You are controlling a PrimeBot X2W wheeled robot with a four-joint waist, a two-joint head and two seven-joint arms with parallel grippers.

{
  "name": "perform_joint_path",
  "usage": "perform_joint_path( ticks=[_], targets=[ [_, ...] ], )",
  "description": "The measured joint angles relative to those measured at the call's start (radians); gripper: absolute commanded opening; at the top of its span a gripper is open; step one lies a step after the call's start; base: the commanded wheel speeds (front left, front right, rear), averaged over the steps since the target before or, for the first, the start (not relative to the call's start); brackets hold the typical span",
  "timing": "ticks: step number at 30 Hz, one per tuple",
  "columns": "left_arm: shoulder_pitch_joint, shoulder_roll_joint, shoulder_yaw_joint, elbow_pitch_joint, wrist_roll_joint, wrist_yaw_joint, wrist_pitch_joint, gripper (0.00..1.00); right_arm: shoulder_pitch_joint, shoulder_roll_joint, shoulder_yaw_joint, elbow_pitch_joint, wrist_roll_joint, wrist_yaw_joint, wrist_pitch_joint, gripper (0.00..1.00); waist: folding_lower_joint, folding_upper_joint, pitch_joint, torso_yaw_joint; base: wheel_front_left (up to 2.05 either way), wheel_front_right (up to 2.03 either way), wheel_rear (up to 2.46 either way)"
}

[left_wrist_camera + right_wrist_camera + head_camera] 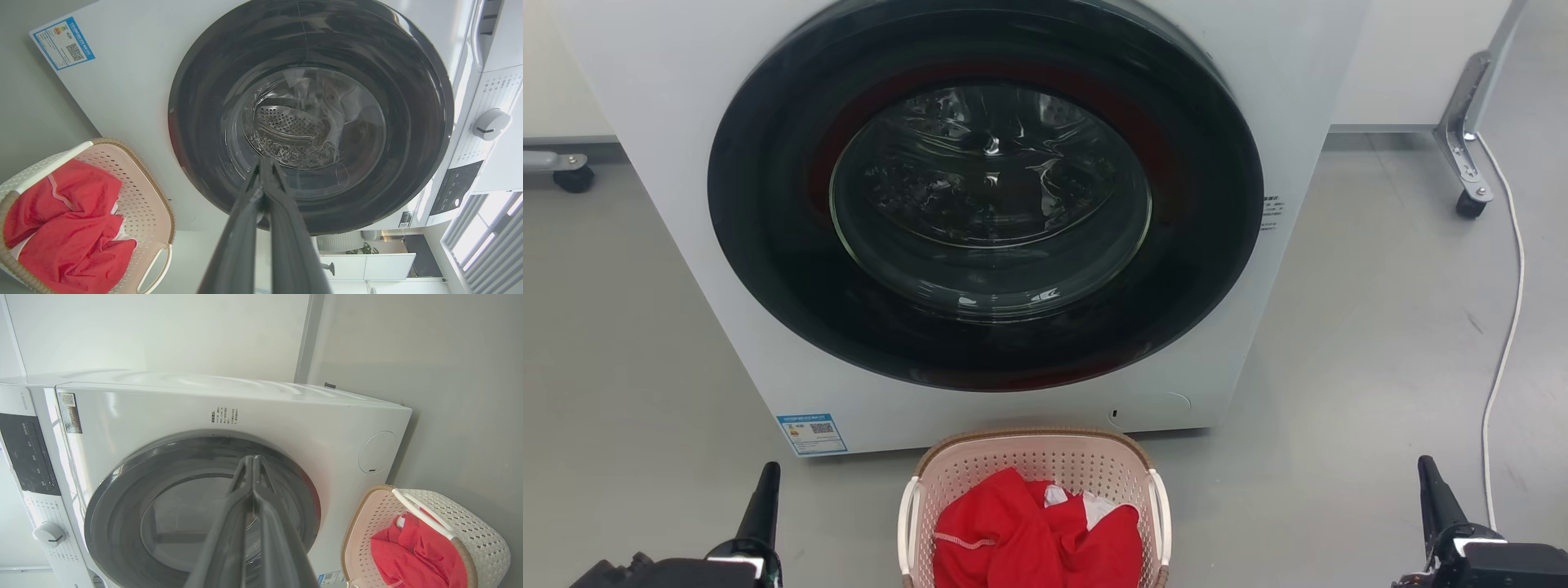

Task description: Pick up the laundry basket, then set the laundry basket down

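Big white washer (686, 245) w/ its round door (988, 196) shut takes up most of the head view. The laundry basket (1045, 461) is parked on the floor (1339, 327) right in front of the washer, centred under the door. Its far rim is just beside the washer's bottom edge, can't tell if it's actually touching. It's upright, w/ a red cloth (1013, 531) bunched inside.

The left gripper (770, 469) sits out in front of the washer's lower left corner and the right gripper (1425, 464) out past its lower right corner, both well apart from the basket. In both wrist views the two fingers are pressed together w/ nothing between them, so both are clamped to and empty. They point at the washer door, not the basket.

Progress, imo: ambiguous tbh. Basket on the floor + both arms clear of it fits a basket waiting to be lifted. It fits just as well one that got lifted and put down again in front of the washer. One moment won't settle it, so not calling what's done vs left.

Orientation: mouth faces up. One rounded end w/ the brown rim faces the washer. The two white handles (905, 523) are on the basket's left and right sides and run away from the washer. Long axis looks to run straight out from the washer toward the robot. The end away from the washer is cut off in the head view though, so that's my read, not a sure thing.
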Motion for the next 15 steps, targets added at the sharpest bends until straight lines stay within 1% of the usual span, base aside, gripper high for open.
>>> perform_joint_path(
  ticks=[3, 4, 6, 9, 11, 15],
  targets=[
    [-0.007, -0.002, 0.006, 0.005, -0.026, -0.006, 0.003, 0.0, -0.006, 0.0, -0.008, 0.005, 0.03, 0.007, 0.009, 0.0, 0.0, 0.0, 0.001, 0.0, 0.0, 0.0, 0.0],
    [-0.016, -0.002, 0.013, 0.009, -0.053, -0.014, 0.012, 0.0, -0.014, 0.001, -0.016, 0.007, 0.054, 0.009, 0.014, 0.0, 0.0, 0.0, 0.003, 0.0, 0.0, 0.0, 0.0],
    [-0.022, -0.003, 0.018, 0.012, -0.083, -0.014, 0.02, 0.0, -0.018, 0.001, -0.024, 0.011, 0.083, 0.018, 0.022, 0.0, 0.0, 0.0, 0.004, 0.0, 0.0, 0.0, 0.0],
    [-0.03, -0.004, 0.023, 0.017, -0.104, -0.015, 0.026, 0.0, -0.021, 0.001, -0.032, 0.014, 0.107, 0.019, 0.028, 0.0, 0.0, 0.0, 0.005, -0.001, 0.0, 0.0, 0.0],
    [-0.035, -0.005, 0.024, 0.017, -0.116, -0.022, 0.027, 0.0, -0.025, 0.001, -0.034, 0.015, 0.109, 0.02, 0.03, 0.0, -0.0001, 0.0, 0.005, -0.001, 0.0, 0.0, 0.0],
    [-0.035, -0.005, 0.024, 0.018, -0.118, -0.022, 0.027, 0.0, -0.03, 0.002, -0.034, 0.015, 0.11, 0.022, 0.03, 0.0, -0.0001, 0.0, 0.005, -0.001, 0.0, 0.0, 0.0]
  ],
)
